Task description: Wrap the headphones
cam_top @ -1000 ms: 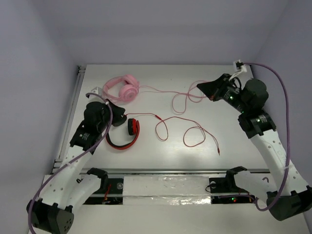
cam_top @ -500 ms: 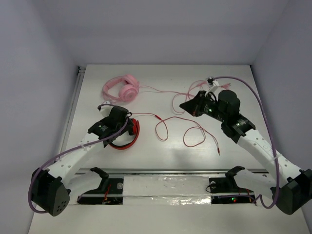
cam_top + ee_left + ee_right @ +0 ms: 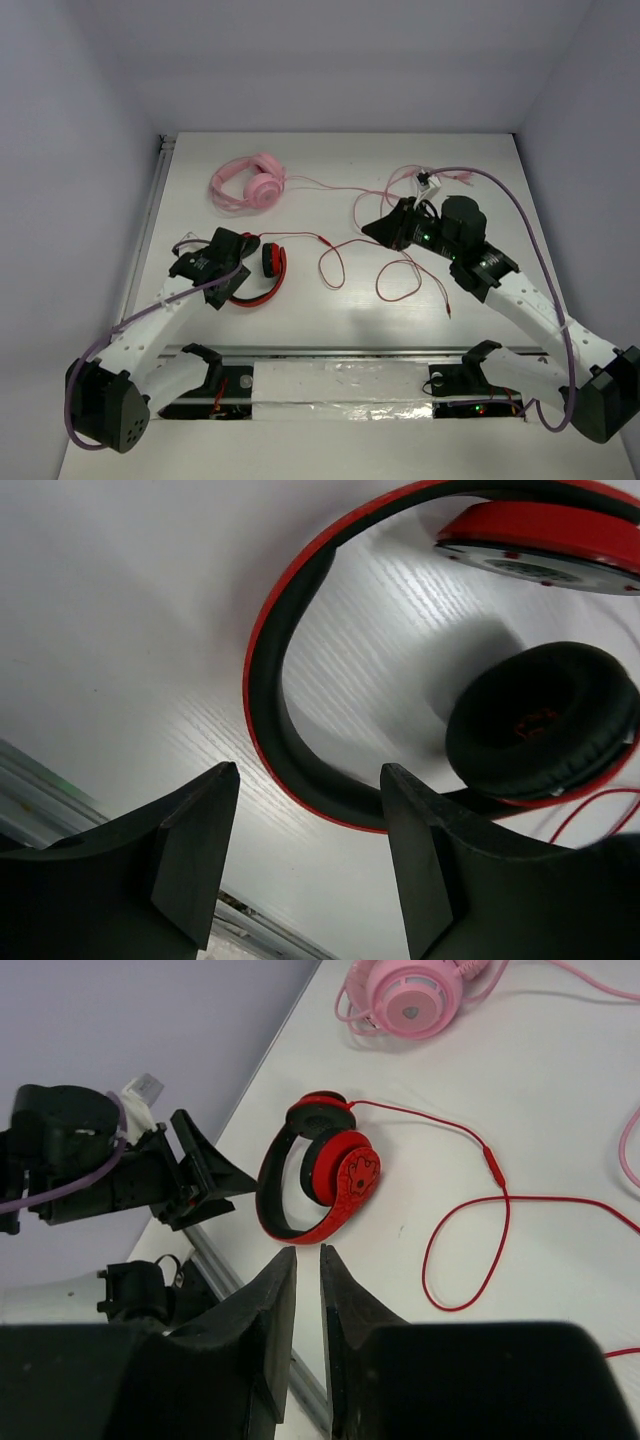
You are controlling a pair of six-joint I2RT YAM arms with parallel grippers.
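The white worktop carries everything. The left arm reaches in over its left half, and the right arm stretches from the near right corner toward the middle. The headphones lie flat on the left half, toward the near edge, with the red headband bowed toward that edge and the red cups close together. The pink headphones lie well behind them, near the back. The red cable runs right from the cups in loose loops across the middle. The left fingers stand wide apart just beside the headband and hold nothing. The right fingers, above the cable loops, are parted by only a narrow slit with nothing in it.
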